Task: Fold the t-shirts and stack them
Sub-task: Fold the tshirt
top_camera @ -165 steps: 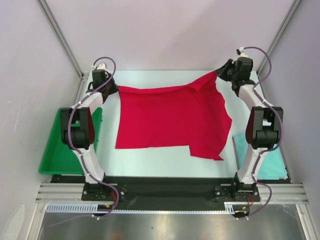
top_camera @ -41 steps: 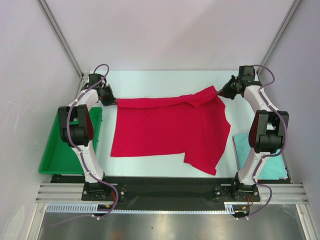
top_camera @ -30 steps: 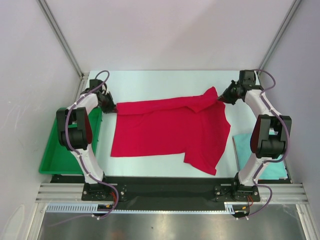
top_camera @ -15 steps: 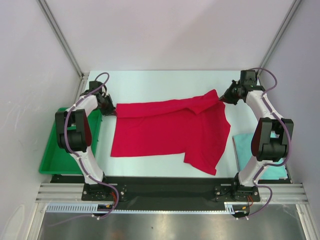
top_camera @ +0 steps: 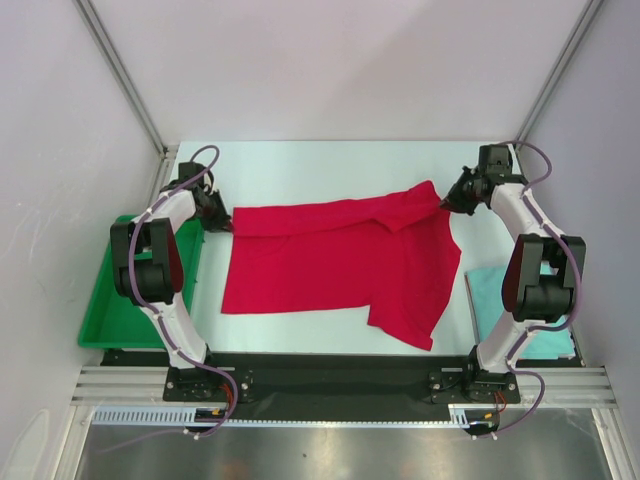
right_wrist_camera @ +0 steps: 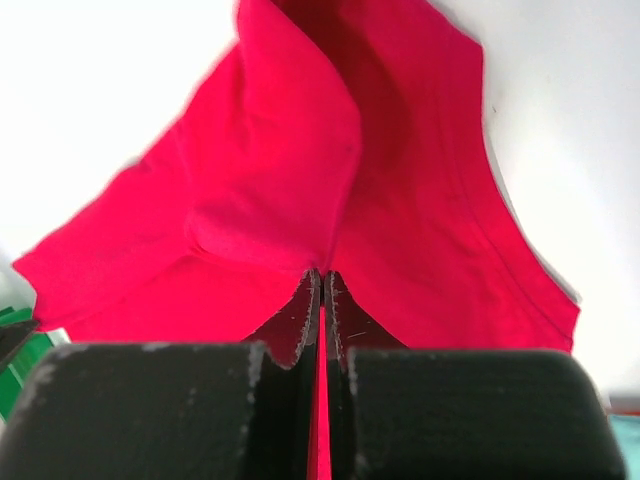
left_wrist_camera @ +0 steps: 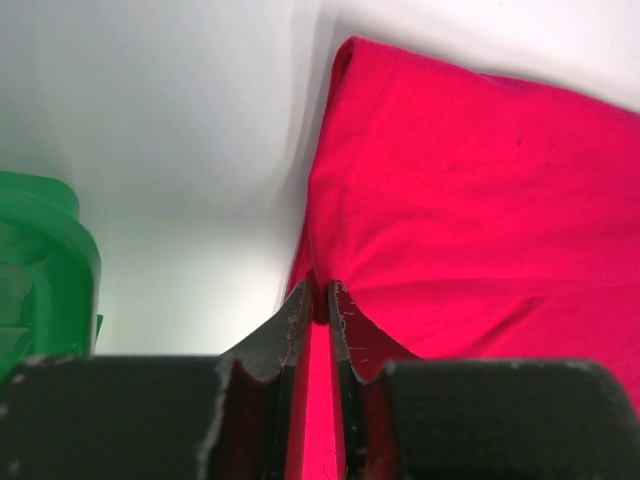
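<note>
The bright red t-shirt point(top_camera: 340, 262) lies spread on the white table, its far edge stretched between both grippers and one part folded over at the far right. My left gripper point(top_camera: 226, 222) pinches its far left corner low over the table; in the left wrist view the left gripper point(left_wrist_camera: 320, 290) has its jaws a narrow slit apart with red cloth point(left_wrist_camera: 470, 200) filling the slit. My right gripper point(top_camera: 446, 200) is shut on the far right corner; the right gripper point(right_wrist_camera: 322, 276) has a thin fold of the shirt point(right_wrist_camera: 270, 180) between its tips. A folded pale teal t-shirt point(top_camera: 550, 335) lies at the near right, partly behind the right arm.
A green plastic tray point(top_camera: 105, 310) stands off the table's left edge beside the left arm, its rim point(left_wrist_camera: 45, 250) showing in the left wrist view. White walls and metal frame posts close in the back and sides.
Both grippers have brought the shirt's far edge nearer and lower over the table. In the last second the left arm barely moved, and the left jaws have eased slightly apart.
</note>
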Controlling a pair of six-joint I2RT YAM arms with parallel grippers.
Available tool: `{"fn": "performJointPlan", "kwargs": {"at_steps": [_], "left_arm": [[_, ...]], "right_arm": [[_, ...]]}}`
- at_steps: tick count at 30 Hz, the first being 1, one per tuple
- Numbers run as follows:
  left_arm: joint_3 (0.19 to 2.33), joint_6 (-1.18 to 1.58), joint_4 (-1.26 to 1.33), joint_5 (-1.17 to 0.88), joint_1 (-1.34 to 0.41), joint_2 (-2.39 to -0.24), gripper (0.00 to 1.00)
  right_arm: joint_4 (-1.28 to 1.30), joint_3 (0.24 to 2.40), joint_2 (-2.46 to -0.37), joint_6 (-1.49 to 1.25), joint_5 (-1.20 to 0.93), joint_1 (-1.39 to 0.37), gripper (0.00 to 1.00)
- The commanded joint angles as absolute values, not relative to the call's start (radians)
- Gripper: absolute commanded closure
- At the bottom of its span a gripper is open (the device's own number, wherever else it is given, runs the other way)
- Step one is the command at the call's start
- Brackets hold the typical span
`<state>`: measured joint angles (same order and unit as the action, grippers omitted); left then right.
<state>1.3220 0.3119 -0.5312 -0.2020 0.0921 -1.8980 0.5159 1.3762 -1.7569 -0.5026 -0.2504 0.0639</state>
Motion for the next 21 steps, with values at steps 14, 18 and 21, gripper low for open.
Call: {"fn": "performJointPlan", "kwargs": {"at_steps": [14, 18, 21], "left_arm": [[1.333, 0.339, -0.584, -0.166, 0.095, -1.824, 0.73], [1.322, 0.370, -0.560, -0.256, 0.054, -1.798, 0.66], [1.338, 0.391, -0.548, -0.282, 0.034, -1.815, 0.66]], "right_arm": [[0.488, 1.224, -1.700, -0.523, -0.209, 0.038, 1.00], [0.486, 1.223, -1.671, -0.543, -0.207, 0.028, 1.00], [0.514, 1.253, -1.663, -0.545, -0.195, 0.020, 1.00]]}}
